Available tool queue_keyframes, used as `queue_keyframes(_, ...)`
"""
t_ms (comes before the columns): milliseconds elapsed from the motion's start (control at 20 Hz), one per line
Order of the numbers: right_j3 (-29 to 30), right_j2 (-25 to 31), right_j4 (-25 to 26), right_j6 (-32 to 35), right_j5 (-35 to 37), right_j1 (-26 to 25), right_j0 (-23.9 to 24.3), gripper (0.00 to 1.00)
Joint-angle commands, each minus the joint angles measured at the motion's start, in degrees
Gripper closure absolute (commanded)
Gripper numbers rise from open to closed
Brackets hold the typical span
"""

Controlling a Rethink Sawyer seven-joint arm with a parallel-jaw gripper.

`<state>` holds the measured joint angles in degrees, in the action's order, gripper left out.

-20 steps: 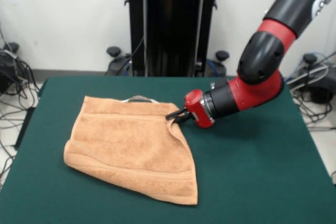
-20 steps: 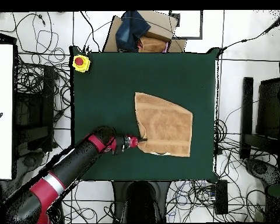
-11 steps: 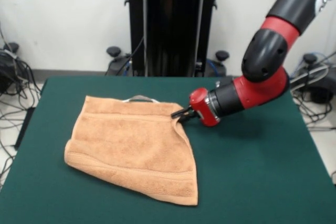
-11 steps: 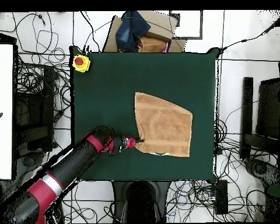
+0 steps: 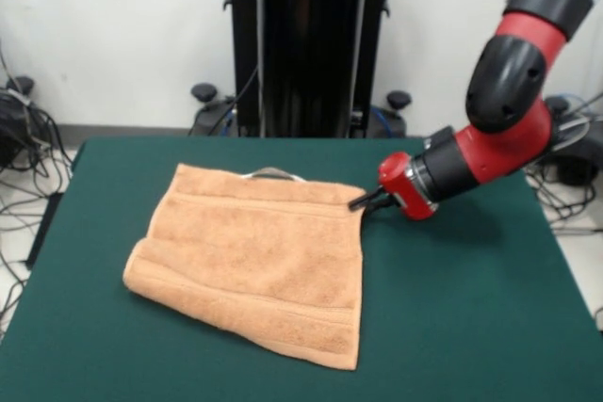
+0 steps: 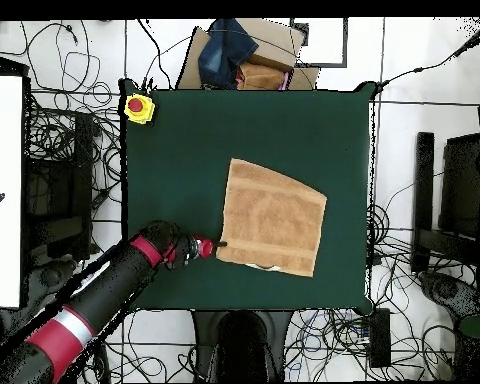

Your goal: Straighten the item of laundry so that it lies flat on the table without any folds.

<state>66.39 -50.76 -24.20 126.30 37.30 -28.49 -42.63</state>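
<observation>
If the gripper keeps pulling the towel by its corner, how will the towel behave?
The towel is probably floppy: its edges curve, so the cloth follows the held corner. The gripper drags it easily, so it seems light, and the felt-like table may hold it slightly.

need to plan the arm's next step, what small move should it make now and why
Probably keep pulling the towel corner a little further sideways, low over the table. The gripper is at that corner, and the far side looks doubled over, so the towel is not yet flat.

- The hand [image 5: 362,202] grips the towel [image 5: 259,256]; its tips are closed on the corner.
- The bench [image 5: 471,327] runs off my front view's bottom edge.
- The arm's upper part is cropped at the top right.
</observation>
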Motion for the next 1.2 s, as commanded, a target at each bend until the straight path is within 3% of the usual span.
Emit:
queue_keyframes(50,-1.8,9.3,-1.4,11.7,-1.0,0.3,-1.2,1.00)
queue_keyframes(500,-5.8,8.1,-2.5,13.6,-4.5,-4.2,1.0,1.00)
queue_keyframes(850,-2.0,11.8,-2.0,11.5,-6.6,-1.2,0.6,1.00)
queue_keyframes(1200,2.5,15.8,-2.3,11.0,-2.5,3.6,-1.3,1.00)
